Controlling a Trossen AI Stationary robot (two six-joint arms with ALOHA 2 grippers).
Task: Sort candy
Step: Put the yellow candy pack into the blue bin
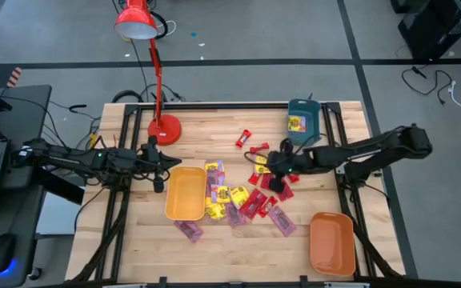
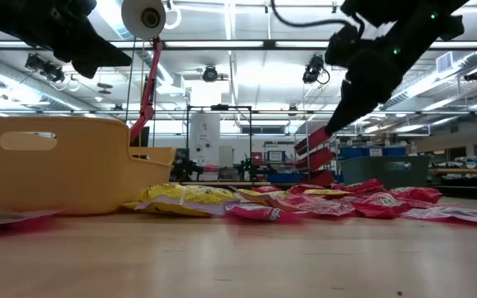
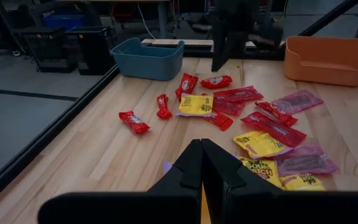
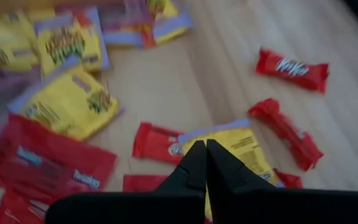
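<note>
The candy (image 1: 232,197) lies loose on the wooden table: red wrappers (image 3: 133,121), yellow packets (image 4: 73,102) and pinkish-purple packets (image 3: 297,101), flat on the wood between the trays. My right gripper (image 1: 274,174) is shut and empty. It slants down over the right part of the pile, above a yellow packet (image 4: 236,142) and red wrappers (image 4: 156,142), clear of them in the low view (image 2: 328,135). My left gripper (image 1: 160,165) is shut and empty, held high by the orange tray's (image 1: 185,193) far left corner.
A second orange tray (image 1: 331,243) stands at the near right. A teal tray (image 1: 302,120) at the far edge holds a yellow packet. A red desk lamp (image 1: 163,128) stands at the far left. Two red sweets (image 1: 244,138) lie apart toward the far edge.
</note>
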